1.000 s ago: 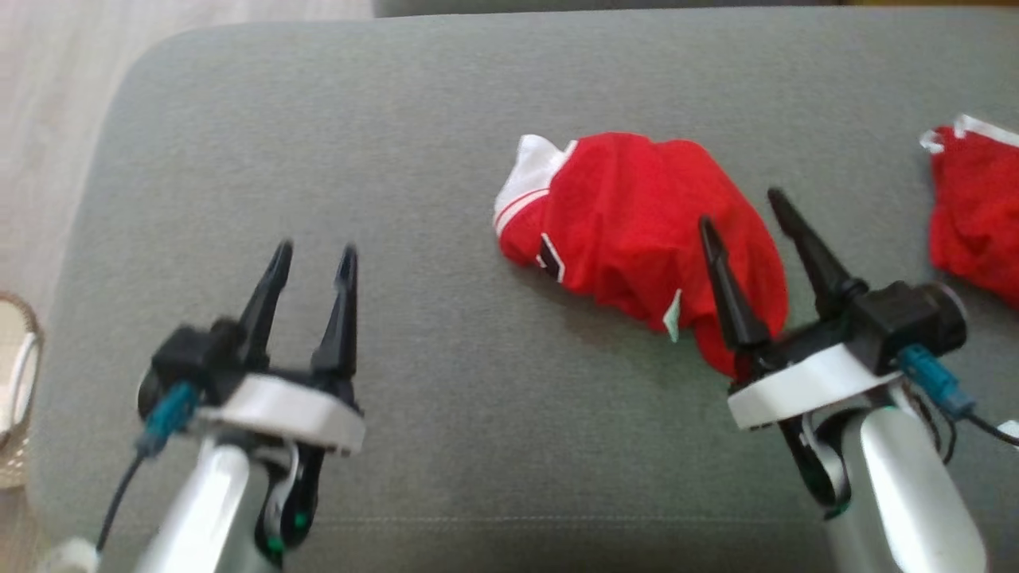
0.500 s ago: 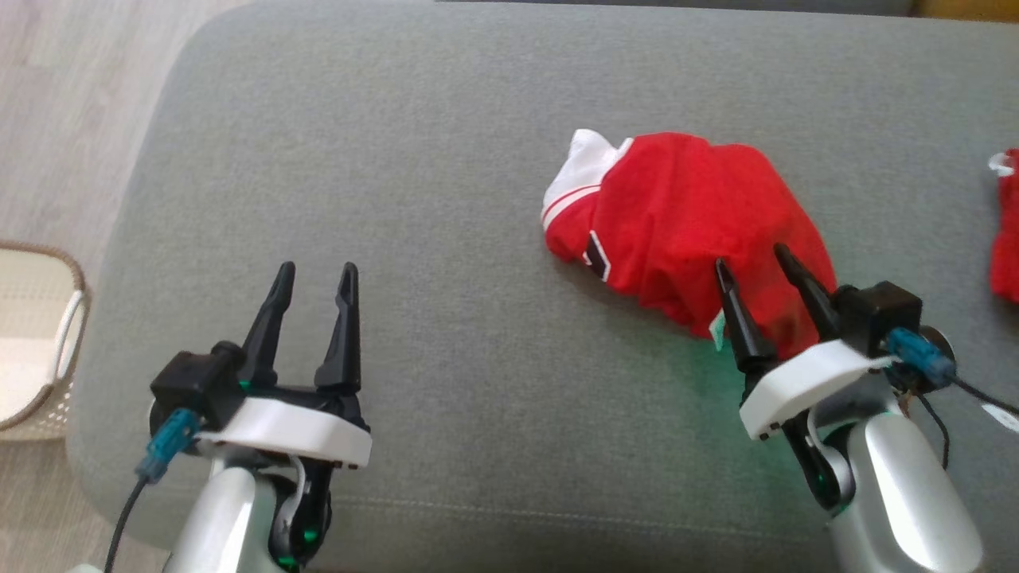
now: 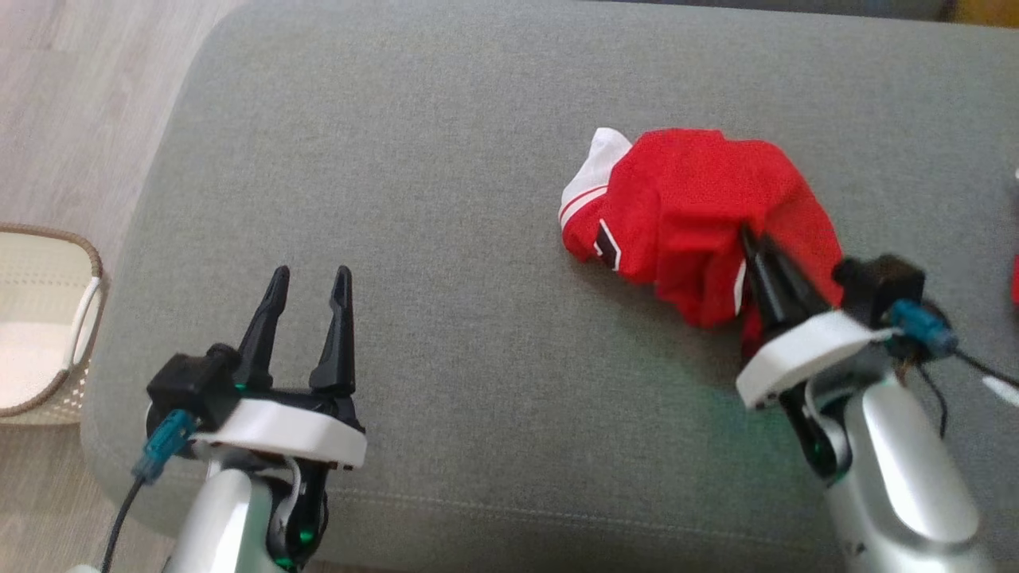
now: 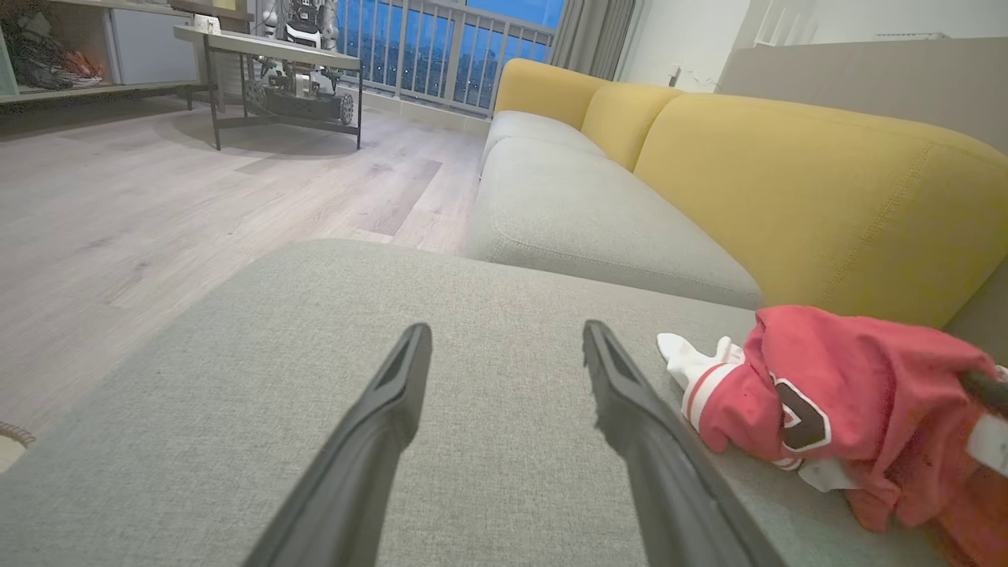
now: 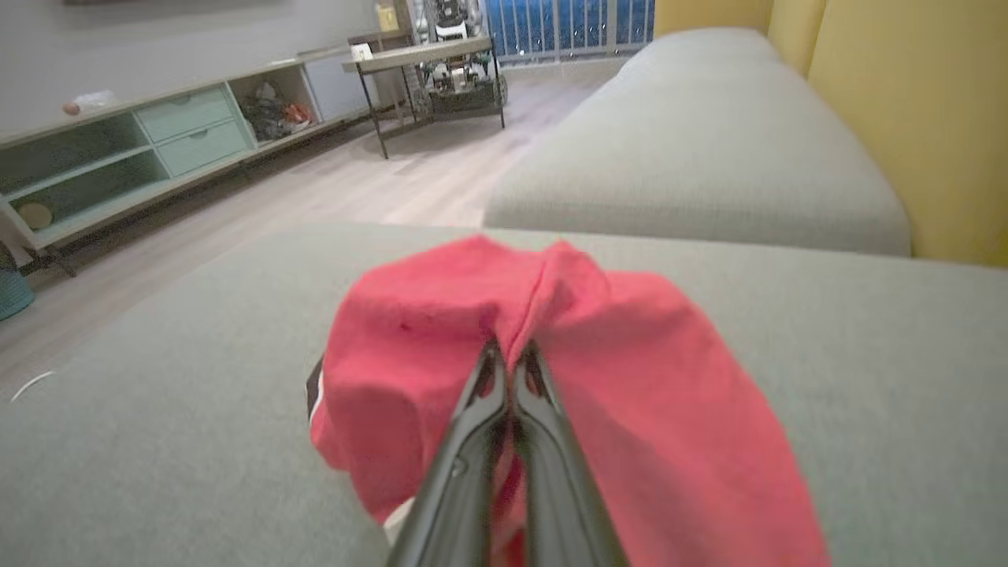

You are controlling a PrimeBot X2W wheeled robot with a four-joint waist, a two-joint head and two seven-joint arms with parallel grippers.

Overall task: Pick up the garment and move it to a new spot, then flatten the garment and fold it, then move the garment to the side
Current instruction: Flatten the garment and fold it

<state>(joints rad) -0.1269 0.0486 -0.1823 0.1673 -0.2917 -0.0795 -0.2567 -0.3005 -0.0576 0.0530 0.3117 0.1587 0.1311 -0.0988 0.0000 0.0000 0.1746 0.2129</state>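
The crumpled red jersey garment with white trim (image 3: pixel 692 199) lies toward the right of the grey upholstered sofa seat (image 3: pixel 414 159). The right gripper (image 3: pixel 750 239) is closed on a raised fold near its middle, where bunched cloth gives purchase for lifting. The left gripper (image 3: pixel 311 274) is held wide open and empty, well apart, presumably reserved for flattening.

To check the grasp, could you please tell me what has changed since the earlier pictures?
The right gripper moved forward onto the crumpled red jersey with white trim, and its fingers, open a second ago, shut on a fold of the cloth, bunching it. The left gripper stayed open above the grey fabric cushion; the jersey still lies on it, and the head camera shifted.
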